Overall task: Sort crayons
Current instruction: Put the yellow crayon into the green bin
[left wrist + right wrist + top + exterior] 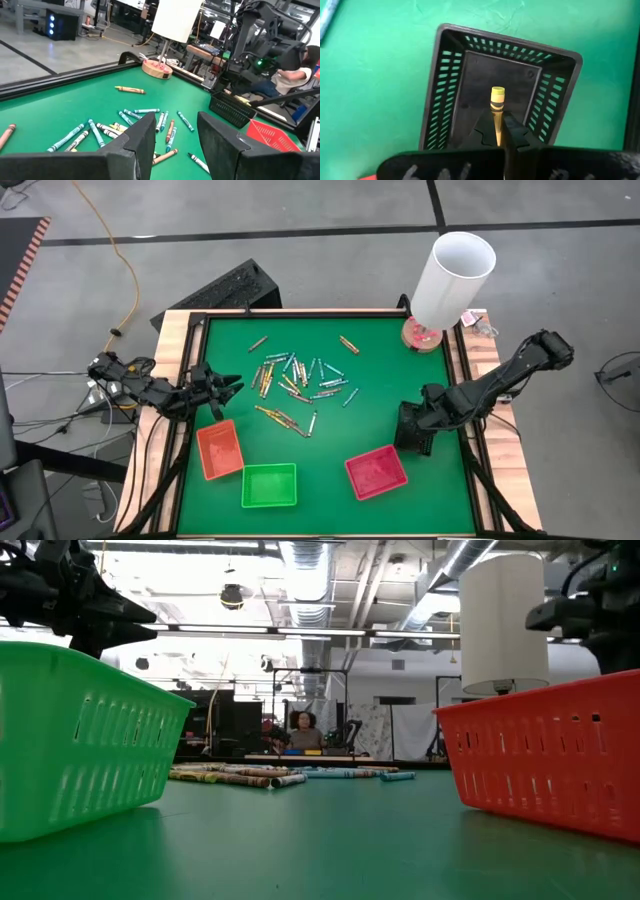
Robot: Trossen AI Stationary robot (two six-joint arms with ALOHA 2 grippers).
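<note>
Many crayons [295,385] lie scattered on the green mat in the middle of the table; the low view [280,777] and the left wrist view [125,120] show them too. My right gripper [420,420] stands over the black tray [470,65] at the table's right and is shut on a yellow crayon [497,105]. At the table's left edge my left gripper [225,388] points level toward the pile. It is open, with nothing between its fingers [145,140]. My right gripper pinches the yellow crayon's shaft [496,125] between its two fingers, from above and pointing down. The crayon lies along the fingers. Its free end [497,94] sticks out past the fingertips, over the inside of the black tray.
An orange tray [220,450], a green tray [268,485] and a red tray [376,471] stand along the near side. A white cylinder on a round wooden base [450,280] stands at the far right corner. A raised black rim [180,340] frames the mat.
</note>
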